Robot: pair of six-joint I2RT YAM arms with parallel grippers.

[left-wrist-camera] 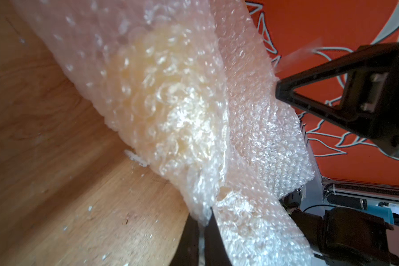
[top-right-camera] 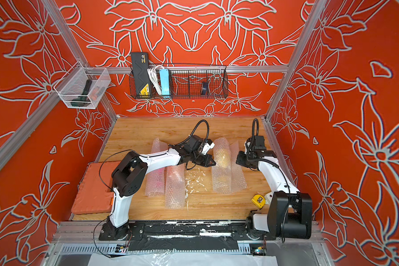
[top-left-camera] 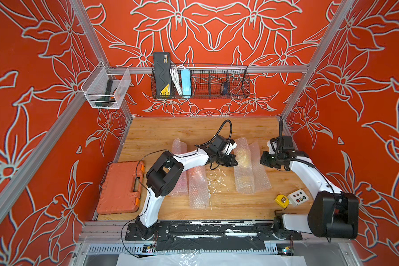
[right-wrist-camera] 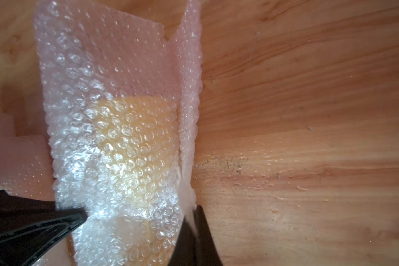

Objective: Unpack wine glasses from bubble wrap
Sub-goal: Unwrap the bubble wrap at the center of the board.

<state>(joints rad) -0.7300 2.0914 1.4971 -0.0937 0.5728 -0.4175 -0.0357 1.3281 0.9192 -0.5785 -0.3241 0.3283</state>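
A yellow wine glass [top-left-camera: 244, 156] [top-right-camera: 222, 156] lies inside the right-hand bubble wrap [top-left-camera: 259, 175] [top-right-camera: 237, 177], a partly opened roll. My left gripper [top-left-camera: 236, 163] [left-wrist-camera: 204, 221] is shut on that wrap's left edge. My right gripper [top-left-camera: 261, 160] [right-wrist-camera: 191, 209] is shut on its right flap. Both wrist views show the yellow glass [left-wrist-camera: 161, 92] [right-wrist-camera: 134, 142] blurred through the bubbles. Another roll [top-left-camera: 197, 188] in the middle has an orange tint inside. A further roll [top-right-camera: 156, 175], partly under my left arm, has a pink tint.
An orange tool case [top-left-camera: 120, 186] lies at the table's left edge. A yellow tape measure [top-left-camera: 282, 200] and a white button box [top-left-camera: 298, 197] sit at the front right. White flakes [top-left-camera: 217, 179] are scattered between the rolls. A wire basket [top-left-camera: 200, 83] hangs on the back wall.
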